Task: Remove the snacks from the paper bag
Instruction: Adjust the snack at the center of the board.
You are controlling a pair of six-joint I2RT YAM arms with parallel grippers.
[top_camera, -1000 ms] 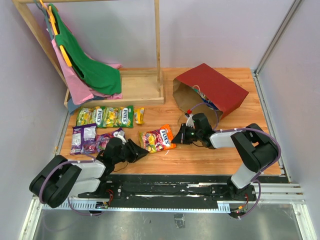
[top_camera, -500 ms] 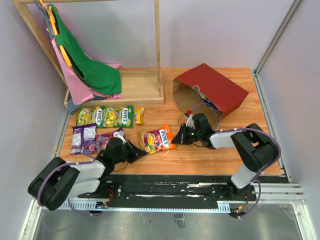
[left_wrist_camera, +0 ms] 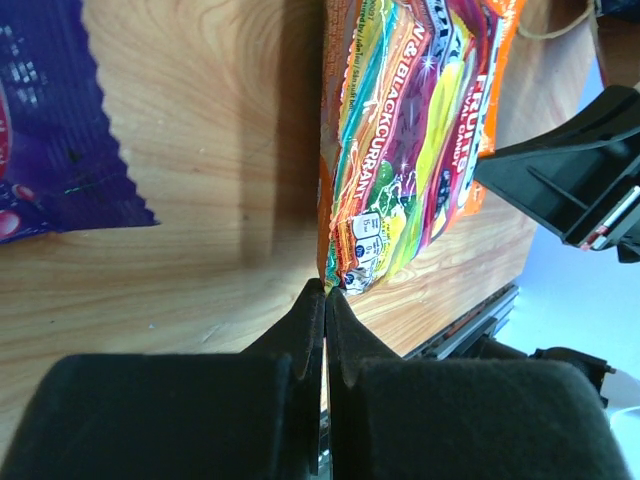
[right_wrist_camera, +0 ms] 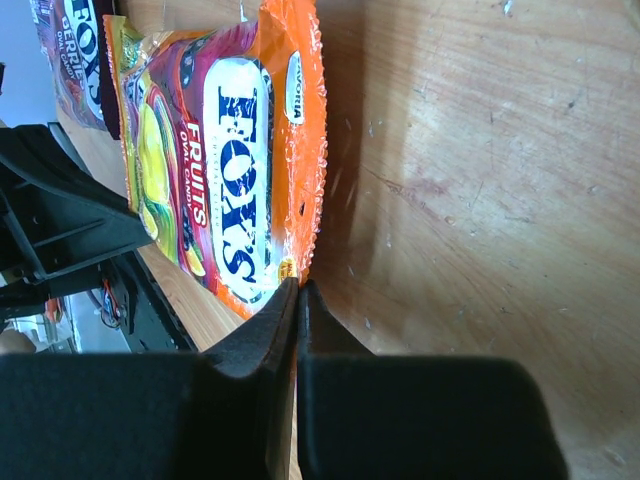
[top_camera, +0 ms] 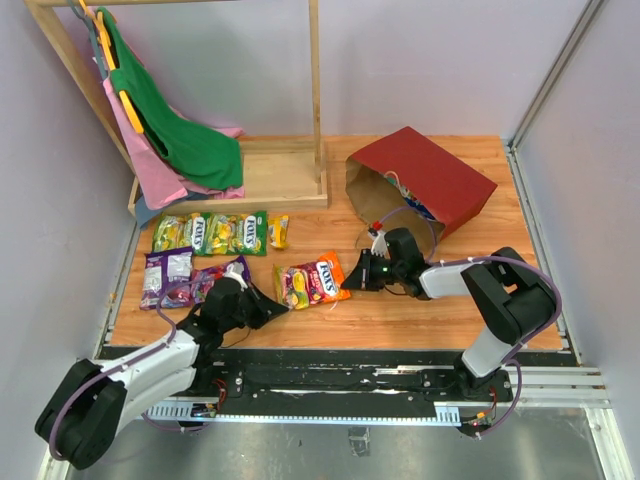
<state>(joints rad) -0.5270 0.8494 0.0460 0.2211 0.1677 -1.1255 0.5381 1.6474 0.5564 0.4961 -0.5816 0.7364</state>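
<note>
one packet lies mid counter (top_camera: 400,312), long axis roughly left-right, caught between the two arms. left end effector (left_wrist_camera: 323,292) has its fingers together, tips nipped on the near edge of the orange candy packet (left_wrist_camera: 400,170), which runs straight away from it. right end effector (right_wrist_camera: 298,290) is also pressed together, on a corner of the orange candy packet (right_wrist_camera: 240,160). each arm sits at an opposite end, so the likely next move is moving it together. left arm is nearer the laid-out row of packets (top_camera: 210,233). right arm is nearer the paper bag (top_camera: 430,175), which lies on its side back right with its mouth facing near-left. something blue shows in the mouth, probably the chip bag (top_camera: 420,210). the wood is flat and smooth, so packets should slide. there is a bare strip beside the purple packets (top_camera: 168,277), and the near edge is close.
</note>
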